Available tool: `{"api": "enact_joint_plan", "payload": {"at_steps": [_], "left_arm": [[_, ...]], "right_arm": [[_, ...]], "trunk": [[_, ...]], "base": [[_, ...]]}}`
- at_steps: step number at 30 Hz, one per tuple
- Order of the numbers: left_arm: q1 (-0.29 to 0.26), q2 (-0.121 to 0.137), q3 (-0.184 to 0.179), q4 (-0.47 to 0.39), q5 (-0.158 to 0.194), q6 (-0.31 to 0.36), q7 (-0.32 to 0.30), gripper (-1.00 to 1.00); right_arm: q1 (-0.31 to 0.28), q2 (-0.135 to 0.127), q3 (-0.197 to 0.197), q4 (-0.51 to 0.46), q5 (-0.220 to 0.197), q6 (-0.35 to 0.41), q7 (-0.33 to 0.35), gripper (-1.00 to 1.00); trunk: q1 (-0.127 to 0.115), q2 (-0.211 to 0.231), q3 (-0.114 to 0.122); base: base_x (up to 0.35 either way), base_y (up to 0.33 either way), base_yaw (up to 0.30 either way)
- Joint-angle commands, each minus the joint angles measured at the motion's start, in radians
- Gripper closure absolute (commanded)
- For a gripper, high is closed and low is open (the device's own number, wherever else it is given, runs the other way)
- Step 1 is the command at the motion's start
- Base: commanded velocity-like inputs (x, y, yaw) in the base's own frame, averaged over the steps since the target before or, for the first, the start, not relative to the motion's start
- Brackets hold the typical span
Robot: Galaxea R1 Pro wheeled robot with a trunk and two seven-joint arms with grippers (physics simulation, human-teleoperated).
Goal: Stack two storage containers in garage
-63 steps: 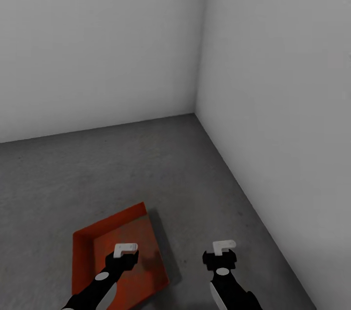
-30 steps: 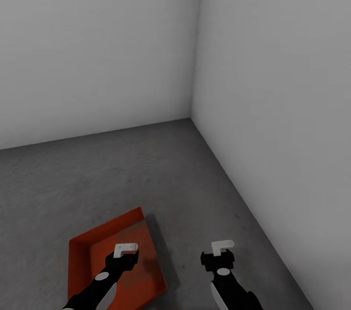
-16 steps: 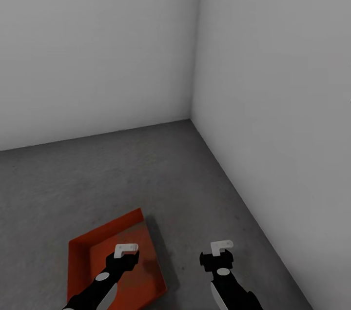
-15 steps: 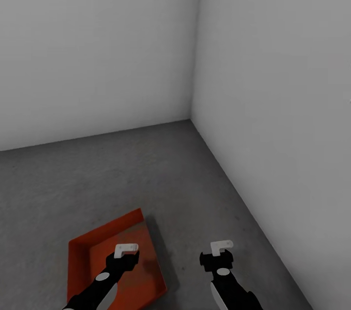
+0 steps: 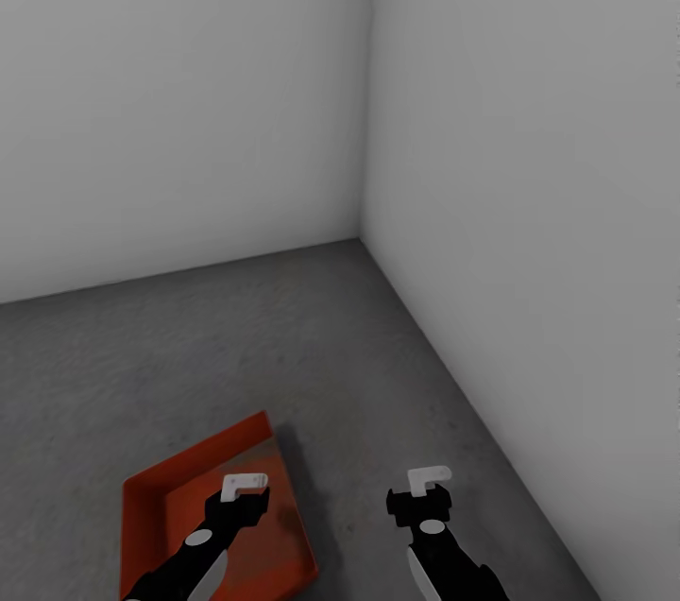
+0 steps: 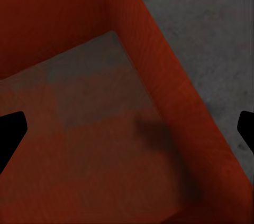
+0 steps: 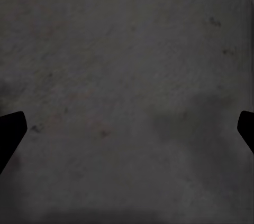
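One orange-red storage container (image 5: 165,511) lies on the grey concrete floor (image 5: 236,346) of the garage, near a corner of two white walls. The second container is out of view. My left gripper (image 5: 244,486) hangs open above the container's inside, holding nothing. In the left wrist view the flat bottom and two low walls of the container (image 6: 106,113) lie below the left gripper (image 6: 127,134), whose dark fingertips stand wide apart. My right gripper (image 5: 430,478) is open over bare floor to the container's right. In the right wrist view the right gripper (image 7: 127,134) has concrete floor (image 7: 127,65) beneath it.
White walls meet in a corner (image 5: 361,237) ahead. The right wall (image 5: 529,204) runs close along my right side. Open concrete stretches ahead and to the left of the container.
The whole picture has slid slightly left, so the camera turned a little; the container and corner shifted with it. Both grippers hold the same pose, open.
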Motion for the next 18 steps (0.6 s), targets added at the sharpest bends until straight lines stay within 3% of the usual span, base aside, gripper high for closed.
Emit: {"api": "enact_joint_plan", "payload": {"at_steps": [1,18], "left_arm": [[-0.001,0.001,-0.008,0.000,0.009,-0.004,0.008,-1.00],[-0.001,0.001,-0.008,0.000,0.012,-0.005,0.009,-1.00]], "right_arm": [[0.000,0.000,0.005,-0.001,0.005,0.010,-0.007,-1.00],[0.000,-0.002,0.003,-0.001,0.011,0.011,-0.007,-1.00]], "trunk": [[0.000,0.000,0.001],[0.000,0.000,0.028]], "base": [[0.000,0.000,-0.106],[0.000,0.000,-0.110]]}}
